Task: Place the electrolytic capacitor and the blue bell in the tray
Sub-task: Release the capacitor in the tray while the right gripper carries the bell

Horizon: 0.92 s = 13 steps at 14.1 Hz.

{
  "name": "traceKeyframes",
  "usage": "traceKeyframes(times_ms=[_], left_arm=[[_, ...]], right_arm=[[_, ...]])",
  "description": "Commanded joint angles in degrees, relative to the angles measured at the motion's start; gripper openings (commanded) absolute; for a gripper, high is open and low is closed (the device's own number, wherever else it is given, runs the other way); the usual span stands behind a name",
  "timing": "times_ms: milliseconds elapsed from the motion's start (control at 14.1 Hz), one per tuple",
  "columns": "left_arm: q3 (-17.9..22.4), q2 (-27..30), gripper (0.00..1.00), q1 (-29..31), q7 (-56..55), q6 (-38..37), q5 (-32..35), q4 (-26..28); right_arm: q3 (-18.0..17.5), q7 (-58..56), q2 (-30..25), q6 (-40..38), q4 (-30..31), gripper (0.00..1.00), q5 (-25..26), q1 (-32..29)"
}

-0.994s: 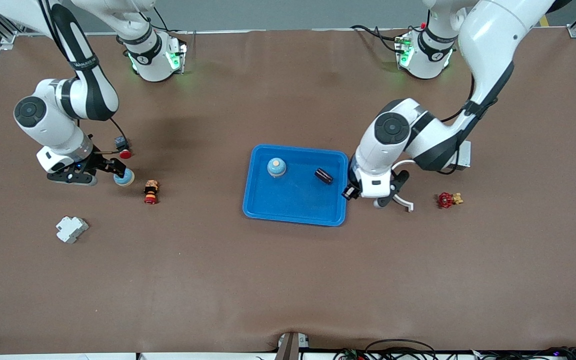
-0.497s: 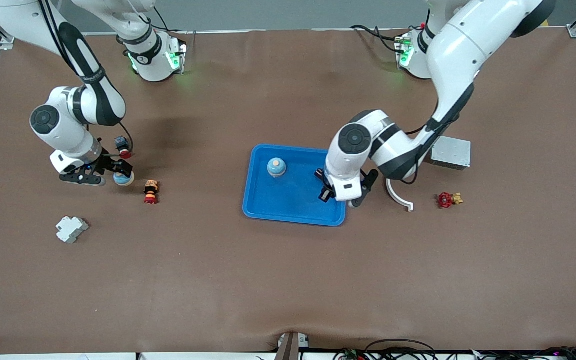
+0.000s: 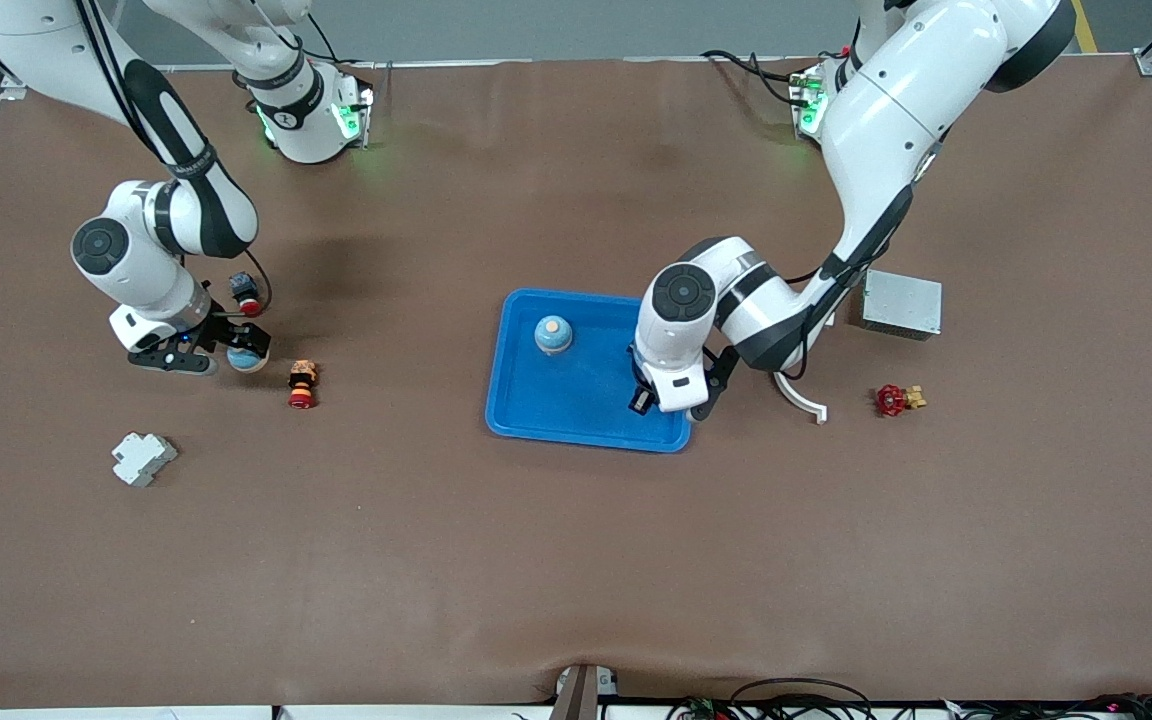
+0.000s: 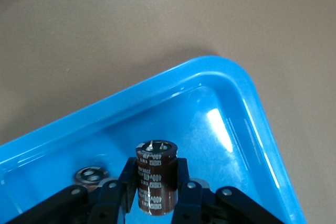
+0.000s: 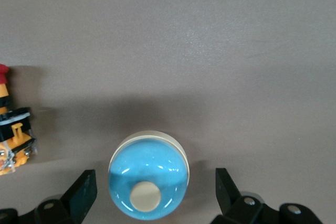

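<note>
The blue tray [image 3: 576, 410] lies mid-table, and one blue bell [image 3: 553, 334] stands in it. My left gripper [image 3: 648, 396] hangs over the tray's end toward the left arm. It is shut on a dark brown electrolytic capacitor [image 4: 155, 174], held upright above the tray floor [image 4: 220, 129]. A second capacitor's grey end [image 4: 92, 174] shows on the tray beside the fingers. My right gripper [image 3: 236, 352] is low at the right arm's end of the table. It is open around another blue bell [image 5: 148, 179], whose sides are clear of the fingers [image 5: 84, 192].
A grey metal box [image 3: 901, 303], a white curved piece [image 3: 804, 400] and a red valve [image 3: 894, 400] lie toward the left arm's end. Near the right gripper are a red button [image 3: 248, 303], a small red and yellow figure [image 3: 303, 384] and a white block [image 3: 143, 458].
The left gripper has carried its capacitor from beside the tray to over the tray's inside. The right gripper has shifted slightly toward the table's middle, still open around the bell.
</note>
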<state>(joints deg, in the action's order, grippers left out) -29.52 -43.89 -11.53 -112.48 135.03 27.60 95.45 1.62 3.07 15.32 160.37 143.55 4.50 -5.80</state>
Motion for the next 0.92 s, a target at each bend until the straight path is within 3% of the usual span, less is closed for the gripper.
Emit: traceKeyframes(times_ms=[0,213,284,355,426,497,852], left_arm=[[0.3,-1.5,0.0,-0.2,-0.9,1.1,1.2,-1.3],[1.8,-1.6,0.0,-0.3,-0.3,1.1,1.2,-1.3],[1.8,-1.8,0.17,-0.3,-0.1,1.1,1.2,-1.3],[1.8,-1.9,0.51,-0.3,-0.1,1.1,1.2,-1.3],[1.8,-1.6,0.94,-0.8,-0.5,1.1,1.5,-1.6],[2.2,-0.9,1.0,-1.6,-0.6,0.9,1.9,-1.9],[2.1,2.2,1.0,-0.7,3.2,-4.0,4.4,-6.2]], right_arm=[[-1.3,-0.3,0.5,1.3,0.3,1.0,-1.1,-1.1],[-1.3,-0.3,0.6,1.2,0.3,1.0,-1.1,-1.1],[-1.3,-0.3,0.5,1.1,0.3,0.69,-1.1,-1.0],[-1.3,-0.1,0.5,0.8,0.3,0.33,-1.1,-1.0],[-1.4,0.4,0.5,0.6,0.3,0.03,-1.1,-1.0],[-1.4,0.6,0.5,0.6,0.2,0.0,-1.1,-1.0],[-2.0,2.9,-0.8,-2.1,-1.0,0.0,-1.1,0.7]])
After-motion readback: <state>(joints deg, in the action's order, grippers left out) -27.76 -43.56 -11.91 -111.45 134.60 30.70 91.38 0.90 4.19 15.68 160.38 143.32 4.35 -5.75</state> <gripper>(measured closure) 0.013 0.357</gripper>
